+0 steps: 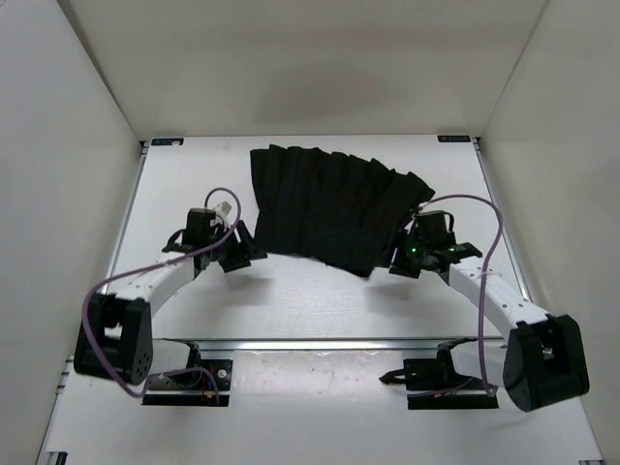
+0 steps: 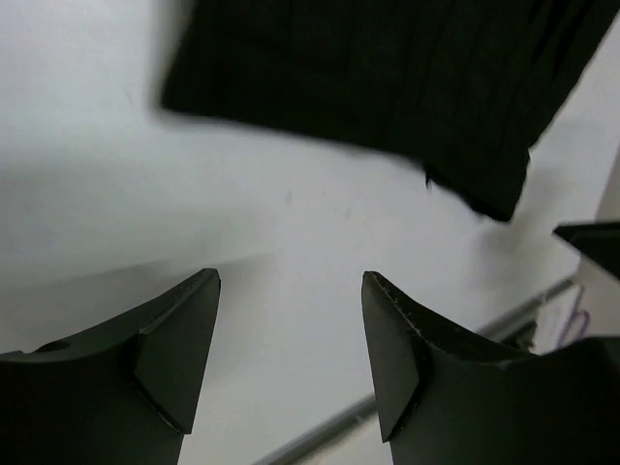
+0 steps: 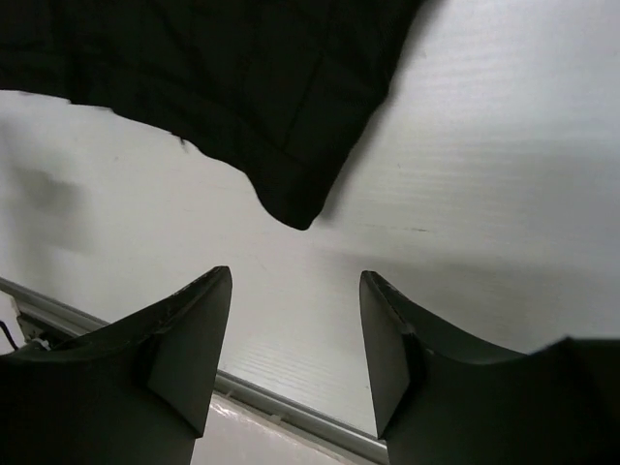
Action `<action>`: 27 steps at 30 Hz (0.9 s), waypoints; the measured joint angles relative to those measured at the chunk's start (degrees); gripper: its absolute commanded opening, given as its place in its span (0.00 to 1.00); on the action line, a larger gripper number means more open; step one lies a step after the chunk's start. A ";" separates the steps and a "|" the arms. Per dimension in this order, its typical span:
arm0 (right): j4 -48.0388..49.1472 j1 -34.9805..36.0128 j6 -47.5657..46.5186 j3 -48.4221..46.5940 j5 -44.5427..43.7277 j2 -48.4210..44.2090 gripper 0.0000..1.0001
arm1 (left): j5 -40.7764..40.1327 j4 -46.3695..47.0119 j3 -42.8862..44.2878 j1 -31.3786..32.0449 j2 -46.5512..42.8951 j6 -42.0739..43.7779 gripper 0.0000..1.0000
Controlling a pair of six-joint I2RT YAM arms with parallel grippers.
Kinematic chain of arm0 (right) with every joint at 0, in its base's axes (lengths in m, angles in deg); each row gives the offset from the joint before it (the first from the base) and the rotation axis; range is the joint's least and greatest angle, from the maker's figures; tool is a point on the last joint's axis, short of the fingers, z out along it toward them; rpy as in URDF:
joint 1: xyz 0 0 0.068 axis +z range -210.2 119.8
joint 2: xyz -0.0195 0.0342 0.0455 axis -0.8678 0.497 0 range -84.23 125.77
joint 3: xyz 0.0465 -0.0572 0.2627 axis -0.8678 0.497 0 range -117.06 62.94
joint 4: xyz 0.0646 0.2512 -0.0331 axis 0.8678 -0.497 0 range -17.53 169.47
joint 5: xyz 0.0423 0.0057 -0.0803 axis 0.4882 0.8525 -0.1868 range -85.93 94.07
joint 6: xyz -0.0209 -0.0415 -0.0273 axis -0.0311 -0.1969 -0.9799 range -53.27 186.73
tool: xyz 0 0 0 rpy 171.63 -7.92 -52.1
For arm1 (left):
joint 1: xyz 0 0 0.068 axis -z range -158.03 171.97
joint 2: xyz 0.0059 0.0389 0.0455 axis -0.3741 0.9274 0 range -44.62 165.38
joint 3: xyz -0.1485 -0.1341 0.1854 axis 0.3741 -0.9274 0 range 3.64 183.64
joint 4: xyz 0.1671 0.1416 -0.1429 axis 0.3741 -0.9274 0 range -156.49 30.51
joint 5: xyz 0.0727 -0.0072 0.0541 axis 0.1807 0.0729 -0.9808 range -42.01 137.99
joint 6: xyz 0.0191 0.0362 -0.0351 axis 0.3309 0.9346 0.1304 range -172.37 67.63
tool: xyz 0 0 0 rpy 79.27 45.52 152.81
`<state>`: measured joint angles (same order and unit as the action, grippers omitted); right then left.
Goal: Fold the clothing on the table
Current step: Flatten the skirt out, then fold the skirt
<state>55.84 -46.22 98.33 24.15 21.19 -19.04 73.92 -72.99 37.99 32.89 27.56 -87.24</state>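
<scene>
The clothing (image 1: 329,203), a black pleated garment, lies flat and fanned out on the back middle of the white table (image 1: 320,300). My left gripper (image 1: 242,254) hovers just off the garment's near left corner, open, with nothing between its fingers. In the left wrist view the clothing (image 2: 387,77) fills the top, beyond the open left gripper (image 2: 291,281). My right gripper (image 1: 405,260) sits by the near right corner, also open and holding nothing. In the right wrist view the clothing's corner (image 3: 213,77) lies just ahead of the open right gripper (image 3: 295,276).
White walls close in the table on the left, back and right. A metal rail (image 1: 329,343) runs along the near edge, with both arm bases on its near side. Purple cables loop over each arm. The rail (image 3: 291,412) shows under the right gripper.
</scene>
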 measured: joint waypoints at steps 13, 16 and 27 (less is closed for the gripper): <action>8.63 4.31 12.76 1.62 -4.68 13.44 0.51 | -13.51 -1.18 19.45 0.46 22.91 4.90 0.69; 10.64 4.28 13.75 1.62 -4.92 15.21 0.50 | -13.60 -1.55 20.72 0.46 26.60 5.53 0.65; 10.40 4.11 11.17 -3.21 -2.10 21.42 0.00 | -6.12 0.44 21.59 0.44 30.01 6.32 0.00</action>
<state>66.24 -42.11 109.50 20.94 19.09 2.38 67.80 -72.55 59.58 33.32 57.57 -80.92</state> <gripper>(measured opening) 0.018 0.025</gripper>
